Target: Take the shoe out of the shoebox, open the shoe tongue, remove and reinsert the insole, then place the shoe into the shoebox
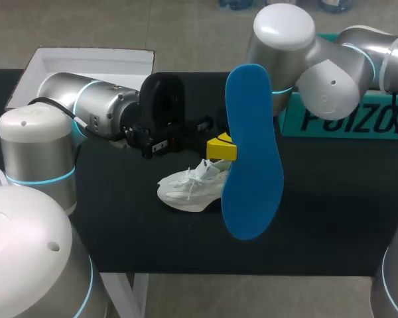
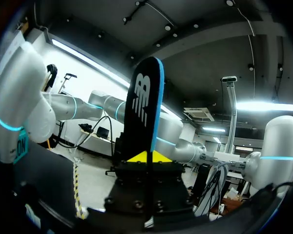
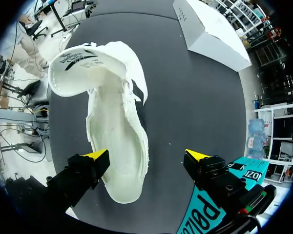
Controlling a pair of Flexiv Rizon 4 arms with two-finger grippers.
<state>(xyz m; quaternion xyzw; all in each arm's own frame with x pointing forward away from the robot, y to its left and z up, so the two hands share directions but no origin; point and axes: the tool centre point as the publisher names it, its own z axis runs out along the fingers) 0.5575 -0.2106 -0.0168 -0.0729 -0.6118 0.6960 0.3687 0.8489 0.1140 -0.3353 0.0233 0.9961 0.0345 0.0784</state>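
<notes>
The left gripper (image 2: 147,157) is clamped on the blue insole (image 1: 252,152), holding it upright in the air close by the white sneaker (image 1: 192,185). In the left wrist view the insole's dark face carries a white logo. The sneaker lies on the black surface (image 1: 318,225) with its opening upward. Its tongue is folded back and shows a printed label too small to make out. The right gripper (image 3: 146,156) hangs over the sneaker with its fingers spread wide, holding nothing. To the right of the sneaker, a teal cardboard piece (image 1: 345,119) bears large dark lettering. The white shoebox (image 1: 86,63) sits well apart from the sneaker, at the surface's far left corner. Bare surface runs from the sneaker to the near edge.
</notes>
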